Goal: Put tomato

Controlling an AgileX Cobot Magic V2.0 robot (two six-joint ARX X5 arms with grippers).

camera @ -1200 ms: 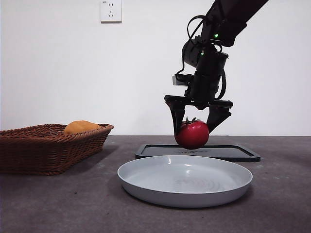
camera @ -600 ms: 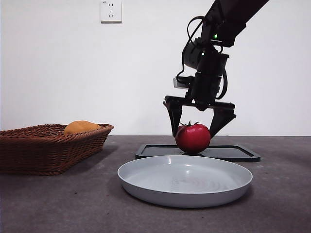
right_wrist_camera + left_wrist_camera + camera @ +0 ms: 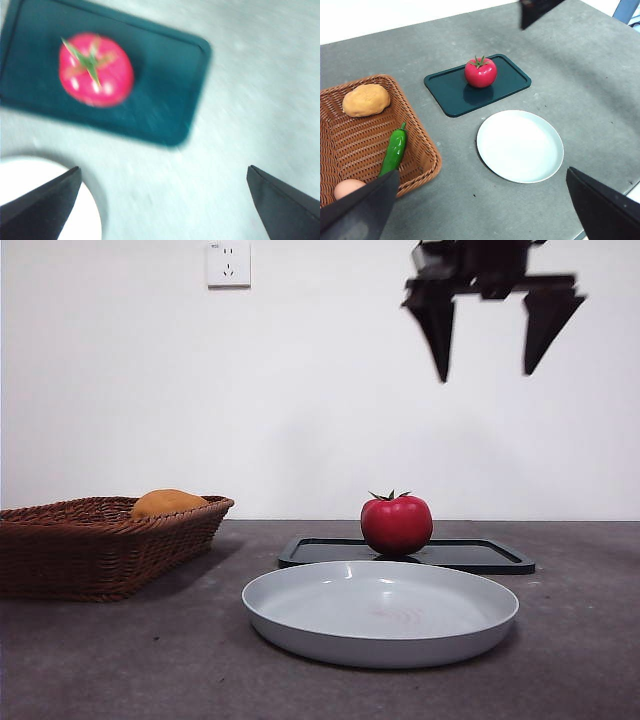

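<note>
Right pincer [image 3: 484, 365] of mine hangs high above the table with its two black jaws spread wide and nothing between them. From its wrist camera the picture is blurred, but I look down past those parted jaws at the tomato [image 3: 96, 69] sitting on the dark green tray [image 3: 165, 95], with the edge of the white plate [image 3: 50, 195] just beside the tray.

From the front, the tomato [image 3: 397, 523] stands upright on the tray [image 3: 470, 554], green stem up, well below my right pincer and apart from it. The tray lies toward the far edge of the table. The white plate [image 3: 380, 640] sits in front of it, nearer the front edge, close to the tray without clearly touching it.

My left pincer [image 3: 480, 210] is also wide open and holds nothing; it hovers high over the near side of the table. From there I see the tomato [image 3: 480, 72] near the middle of the tray [image 3: 450, 92], and a black jaw tip of the other arm [image 3: 535, 11] above the far edge.

Toward the left edge of the table rests a brown wicker basket [image 3: 427, 155]. Inside it lie an orange-yellow oval fruit [image 3: 366, 100], a green pepper [image 3: 394, 150] and an egg [image 3: 347, 189], the last partly hidden by my left jaw.
</note>
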